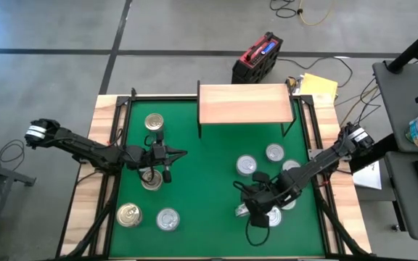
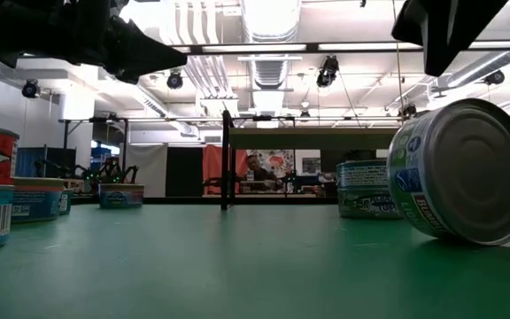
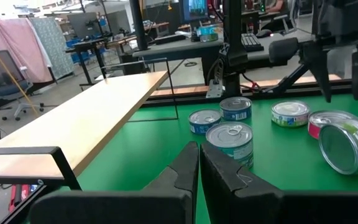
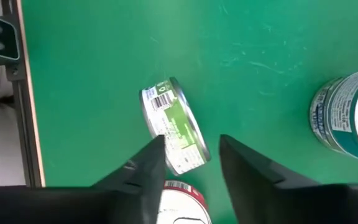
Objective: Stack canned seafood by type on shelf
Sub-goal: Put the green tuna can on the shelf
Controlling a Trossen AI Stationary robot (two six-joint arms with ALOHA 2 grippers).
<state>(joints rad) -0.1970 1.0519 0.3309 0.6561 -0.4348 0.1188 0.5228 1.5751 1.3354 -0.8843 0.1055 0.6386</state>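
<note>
Your right gripper hangs with fingers parted above a green-labelled can tipped on its edge on the green mat; your left gripper hovers closed and empty over the mat's left side; the shelf stands bare at the far edge; other tins lie scattered.

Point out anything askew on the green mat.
One green-labelled round tin stands tipped on its edge under the open right gripper, near the mat's front right. The light-wood shelf holds no tins.
</note>
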